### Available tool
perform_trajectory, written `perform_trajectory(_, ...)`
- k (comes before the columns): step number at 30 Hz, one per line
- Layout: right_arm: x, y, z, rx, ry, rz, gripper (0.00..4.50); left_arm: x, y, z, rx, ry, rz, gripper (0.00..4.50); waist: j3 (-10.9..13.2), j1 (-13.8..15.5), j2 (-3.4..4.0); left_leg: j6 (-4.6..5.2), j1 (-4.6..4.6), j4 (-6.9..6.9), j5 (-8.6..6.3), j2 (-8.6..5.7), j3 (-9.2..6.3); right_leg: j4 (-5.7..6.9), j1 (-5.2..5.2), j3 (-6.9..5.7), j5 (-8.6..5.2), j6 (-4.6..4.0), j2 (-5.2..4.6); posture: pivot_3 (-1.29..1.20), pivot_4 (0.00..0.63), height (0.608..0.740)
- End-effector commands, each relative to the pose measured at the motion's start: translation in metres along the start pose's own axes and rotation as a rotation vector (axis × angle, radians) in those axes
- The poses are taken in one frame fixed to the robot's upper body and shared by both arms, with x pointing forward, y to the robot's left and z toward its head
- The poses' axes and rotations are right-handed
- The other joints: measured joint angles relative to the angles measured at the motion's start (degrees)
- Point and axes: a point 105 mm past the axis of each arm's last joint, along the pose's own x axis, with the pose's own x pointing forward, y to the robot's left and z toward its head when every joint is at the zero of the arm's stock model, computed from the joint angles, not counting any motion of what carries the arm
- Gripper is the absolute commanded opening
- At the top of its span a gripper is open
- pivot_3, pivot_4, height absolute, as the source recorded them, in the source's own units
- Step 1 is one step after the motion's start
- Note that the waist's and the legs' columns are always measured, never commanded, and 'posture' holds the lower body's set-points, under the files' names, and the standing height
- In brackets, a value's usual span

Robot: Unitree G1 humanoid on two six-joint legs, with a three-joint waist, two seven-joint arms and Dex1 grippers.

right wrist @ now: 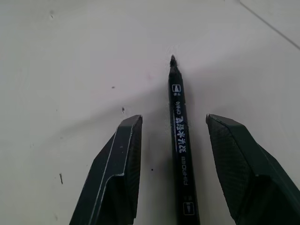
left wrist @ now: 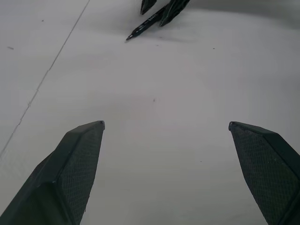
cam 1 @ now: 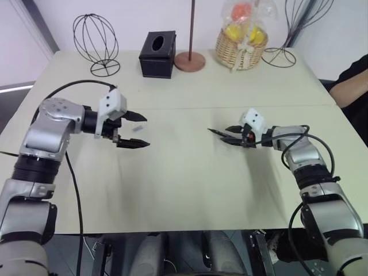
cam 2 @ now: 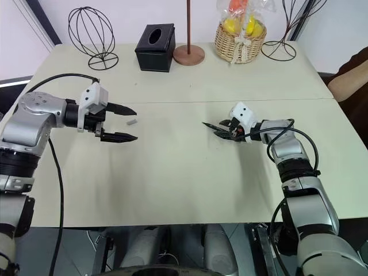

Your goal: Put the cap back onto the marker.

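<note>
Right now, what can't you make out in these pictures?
The cap: too small in the head views to tell which end is open.
The marker: its rear end is cut off by the right wrist view's edge, so whether the right gripper grips it is unclear.
A person's arm: cut off by the head views' right edge.

**Setting: staged tabletop test area in an office-like room**

Two pale tables (cam 1: 190, 75) are butted together against a plain white wall. The back edge carries display props: wire globe (cam 1: 96, 43), black tissue box (cam 1: 157, 54), wrapped fruit basket (cam 1: 242, 40), round wooden stand base (cam 1: 190, 60).
</note>
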Motion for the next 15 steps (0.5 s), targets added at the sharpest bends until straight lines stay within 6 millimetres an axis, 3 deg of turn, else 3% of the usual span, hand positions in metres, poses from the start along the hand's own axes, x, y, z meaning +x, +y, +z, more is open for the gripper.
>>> perform_trajectory(1,0.003,-0.006,0.014,-0.037,-0.028,-0.010,2.24,-0.008,0.002,0.009,0.040,-0.020,0.032,4.46,0.0,0.0,0.00,0.00,0.00,0.00,0.00,0.00,0.00,0.00,0.00,0.00,0.00,0.00,0.00,0.00,0.150,0.740)
perform_trajectory(8,0.012,-0.006,0.008,-0.034,0.017,0.008,2.24,-0.004,-0.003,0.006,0.039,-0.021,0.036,4.46,0.0,-0.2,0.00,0.00,-0.01,0.00,0.00,0.00,-0.03,0.04,-0.03,0.00,0.00,0.00,0.00,0.00,0.150,0.740)
perform_trajectory(11,0.010,-0.006,-0.001,-0.028,0.051,0.009,1.37,-0.004,-0.003,0.006,0.039,-0.023,0.045,4.50,0.0,-0.2,0.00,0.00,-0.01,0.04,0.00,0.00,-0.02,0.04,0.00,0.00,0.00,0.00,-0.02,0.00,0.150,0.740)
perform_trajectory(14,0.006,-0.005,-0.007,-0.034,0.068,0.018,0.05,-0.004,-0.005,0.005,0.038,-0.023,0.047,4.50,0.0,-0.1,0.00,0.00,0.01,0.10,0.00,0.00,-0.03,0.11,0.02,0.00,0.00,0.00,-0.03,0.00,0.150,0.740)
perform_trajectory(15,0.005,-0.005,-0.008,-0.035,0.073,0.020,0.05,-0.004,-0.006,0.005,0.038,-0.023,0.047,4.50,0.0,-0.1,0.00,0.00,0.01,0.10,0.00,0.00,-0.03,0.13,0.03,0.00,0.00,0.00,-0.03,0.00,0.150,0.740)
